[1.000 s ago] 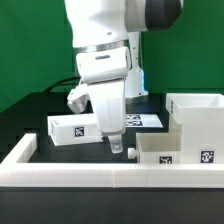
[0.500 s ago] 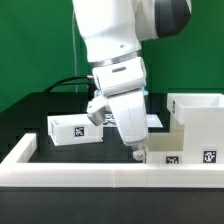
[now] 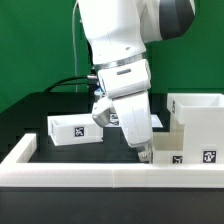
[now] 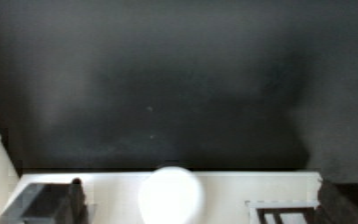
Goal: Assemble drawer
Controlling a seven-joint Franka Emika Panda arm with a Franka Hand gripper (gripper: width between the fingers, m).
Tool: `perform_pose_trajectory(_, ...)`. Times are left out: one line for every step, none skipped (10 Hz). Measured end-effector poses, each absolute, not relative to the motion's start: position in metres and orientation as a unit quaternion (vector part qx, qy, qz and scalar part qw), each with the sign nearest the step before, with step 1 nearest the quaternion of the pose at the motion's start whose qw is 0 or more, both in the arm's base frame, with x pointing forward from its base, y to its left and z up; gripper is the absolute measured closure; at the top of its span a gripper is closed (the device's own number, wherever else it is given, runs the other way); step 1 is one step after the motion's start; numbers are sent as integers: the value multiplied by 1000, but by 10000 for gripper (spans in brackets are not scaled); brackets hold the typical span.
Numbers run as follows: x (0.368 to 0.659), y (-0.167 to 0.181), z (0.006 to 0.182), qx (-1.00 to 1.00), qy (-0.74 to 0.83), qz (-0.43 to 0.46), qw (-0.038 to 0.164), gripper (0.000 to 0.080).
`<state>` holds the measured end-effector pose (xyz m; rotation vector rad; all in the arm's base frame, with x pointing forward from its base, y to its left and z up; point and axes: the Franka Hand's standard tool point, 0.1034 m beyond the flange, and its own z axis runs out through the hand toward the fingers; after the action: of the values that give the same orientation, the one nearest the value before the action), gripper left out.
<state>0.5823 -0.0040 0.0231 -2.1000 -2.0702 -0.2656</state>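
Note:
The drawer's tall open-fronted housing [image 3: 197, 112] stands at the exterior view's right. One small tray [image 3: 74, 129] with a tag lies at the left. The second tray [image 3: 178, 152] sticks out to the left of the housing. My gripper [image 3: 145, 153] points down at this tray's left end, very close to it. In the wrist view the gripper [image 4: 194, 202] is open, with the dark fingers [image 4: 51, 202] far apart. Between them lies a white tray wall [image 4: 247, 192] with a rounded white bump [image 4: 172, 195]. Nothing is held.
The long low white border wall [image 3: 100, 177] runs along the front and up the left side. The marker board [image 3: 154, 120] lies flat behind the arm. Black table [image 4: 176, 90] fills most of the wrist view.
The arm has moved toward the exterior view's right, from between the two trays to the left end of the right tray. The gripper stays empty.

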Motion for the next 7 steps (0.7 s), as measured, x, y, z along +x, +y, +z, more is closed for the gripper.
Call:
perform_pose_trajectory(582,-4,23,-706,-697,-89,90,150)
perform_pose_trajectory(583,-4,23,-694,-708,-92,89,150)
perform_pose_trajectory(586,-3,24,-684,-718,-96,87,150)
perform_pose_trajectory(589,3,24,-680,-721,-97,86,150)
perform_pose_trajectory(590,6,24,-676,-726,-96,86,150)
perform_pose_trajectory(590,4,23,-677,-724,-96,87,150)
perform_pose_trajectory(589,3,23,-678,-724,-96,87,150)
